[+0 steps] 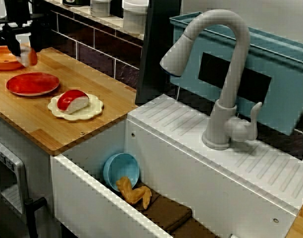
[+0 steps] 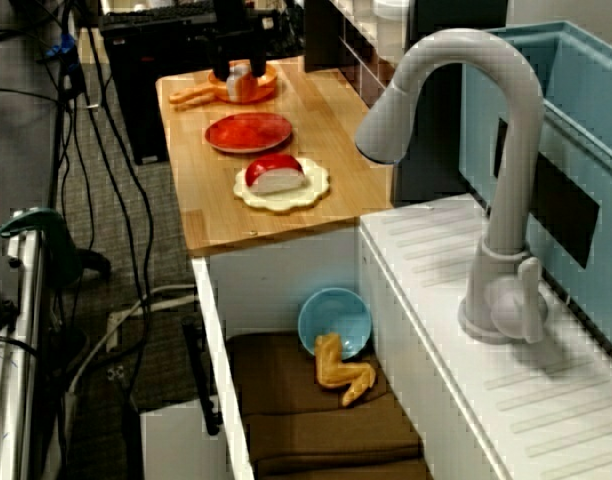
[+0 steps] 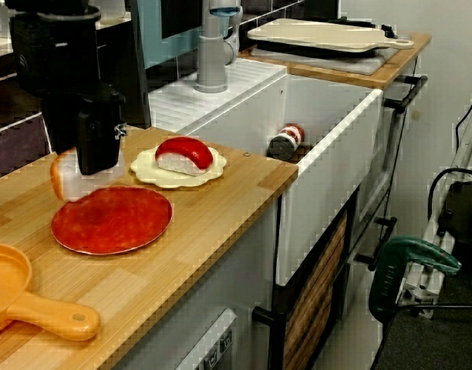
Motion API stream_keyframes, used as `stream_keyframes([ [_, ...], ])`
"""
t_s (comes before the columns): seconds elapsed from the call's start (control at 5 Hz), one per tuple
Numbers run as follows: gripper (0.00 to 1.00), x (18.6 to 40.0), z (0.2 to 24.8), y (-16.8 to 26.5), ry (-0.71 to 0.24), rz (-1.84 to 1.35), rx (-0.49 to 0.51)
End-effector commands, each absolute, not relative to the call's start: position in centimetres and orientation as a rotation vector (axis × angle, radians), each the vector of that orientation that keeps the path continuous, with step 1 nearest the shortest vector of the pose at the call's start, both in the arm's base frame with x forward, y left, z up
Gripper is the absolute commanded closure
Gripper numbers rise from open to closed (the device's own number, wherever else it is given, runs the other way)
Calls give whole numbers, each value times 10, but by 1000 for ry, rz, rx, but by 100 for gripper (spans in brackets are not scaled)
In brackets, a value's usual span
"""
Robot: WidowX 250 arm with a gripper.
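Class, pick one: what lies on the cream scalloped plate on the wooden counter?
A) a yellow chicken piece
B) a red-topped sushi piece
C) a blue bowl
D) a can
B: the red-topped sushi piece rests on the cream scalloped plate.

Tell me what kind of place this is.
Probably a toy kitchen set up in a lab: wooden counter, white sink with faucet, plastic sushi, loose cables on the floor.

Wooden counter [image 1: 23, 116], white sink [image 1: 183, 163], grey faucet [image 1: 231, 74], dark tiled wall [image 1: 99, 57] — cabled carpet floor [image 2: 136, 235].
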State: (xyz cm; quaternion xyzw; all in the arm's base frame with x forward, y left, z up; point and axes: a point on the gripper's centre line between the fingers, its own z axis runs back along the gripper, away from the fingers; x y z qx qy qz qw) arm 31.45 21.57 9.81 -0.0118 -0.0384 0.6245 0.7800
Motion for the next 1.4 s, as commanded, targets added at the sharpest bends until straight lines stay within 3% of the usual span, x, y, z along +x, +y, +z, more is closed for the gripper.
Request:
stream_keyframes([
  [0.0,100,308,114,213,-115,1184,-84],
  [0.6,100,313,97,216,-26,985,-255],
  [1.2,100,312,94,214,21,938,-278],
])
